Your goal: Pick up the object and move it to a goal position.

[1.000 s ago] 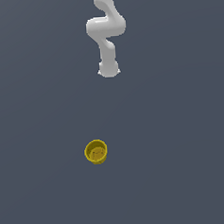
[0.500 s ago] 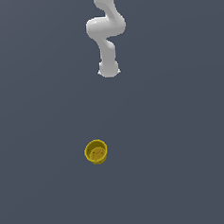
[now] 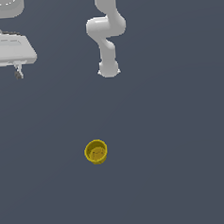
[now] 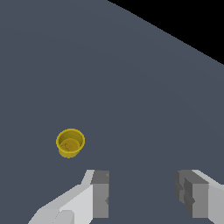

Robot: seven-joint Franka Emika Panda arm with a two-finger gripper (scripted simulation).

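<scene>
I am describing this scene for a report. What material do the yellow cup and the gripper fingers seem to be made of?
The yellow cup looks like matte plastic: one flat yellow colour, no glints, though a render leaves this open. The gripper has grey fingers with blocky, dull faces, possibly metal or hard plastic; the look does not settle which.

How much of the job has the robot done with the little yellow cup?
Almost nothing is done so far. The yellow cup stands upright on the grey floor, with nothing touching it. In hand is only the approach: in the wrist view the end effector is open and empty, with the cup outside the fingers. Left to do: reach the cup, close on it, lift it, and carry it to the goal, which no picture shows.
</scene>
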